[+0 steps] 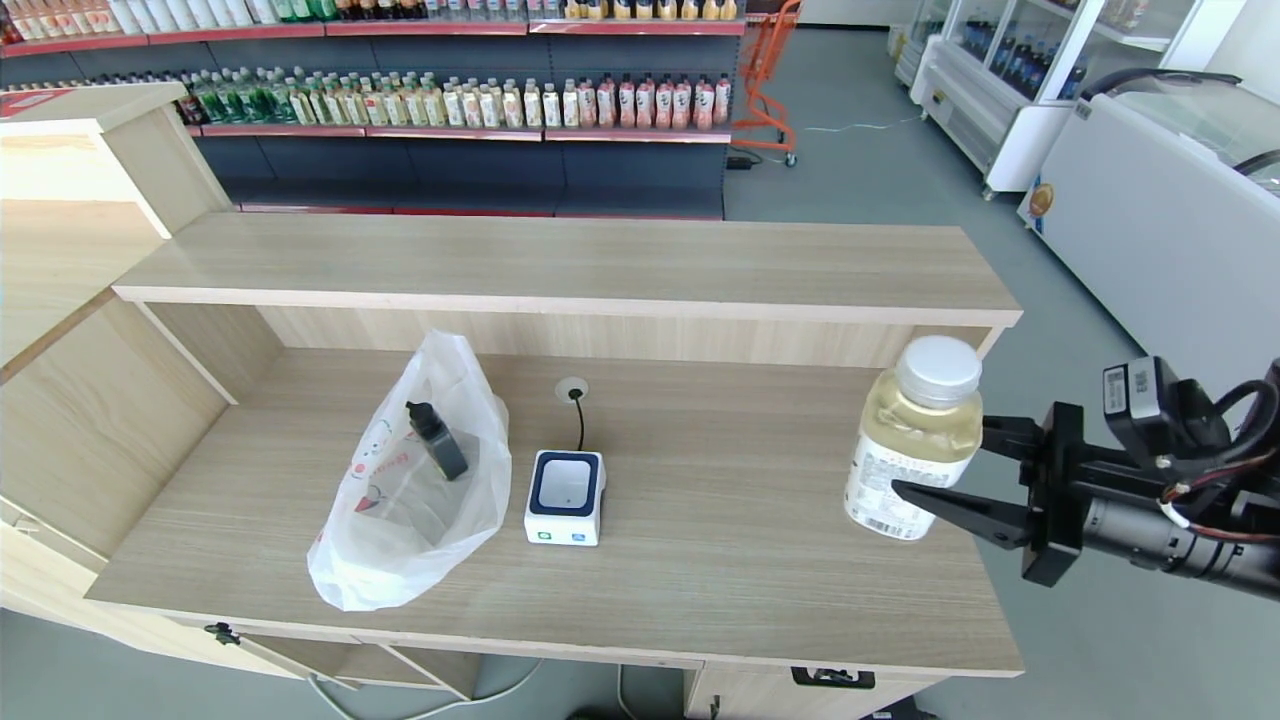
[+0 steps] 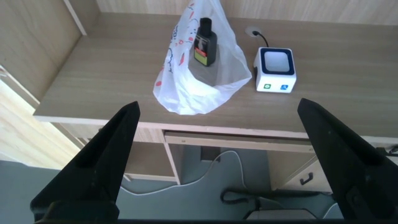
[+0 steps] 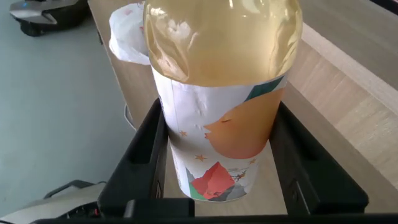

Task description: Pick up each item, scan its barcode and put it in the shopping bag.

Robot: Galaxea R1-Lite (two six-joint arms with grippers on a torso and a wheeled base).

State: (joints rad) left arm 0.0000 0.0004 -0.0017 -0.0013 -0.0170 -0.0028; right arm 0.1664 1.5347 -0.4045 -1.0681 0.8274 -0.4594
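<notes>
A bottle with a pale yellow drink, a white cap and a white label hangs above the counter's right end, with my right gripper shut on its lower half. The right wrist view shows the bottle squeezed between the two black fingers. A white plastic shopping bag stands at the left of the counter with a dark bottle inside it. A white barcode scanner sits just right of the bag. My left gripper hangs open off the counter's front edge, facing the bag and the scanner.
The wooden counter has a raised back ledge and a side wall on the left. The scanner's cable runs to a hole in the counter. Shelves of drinks and freezers stand behind.
</notes>
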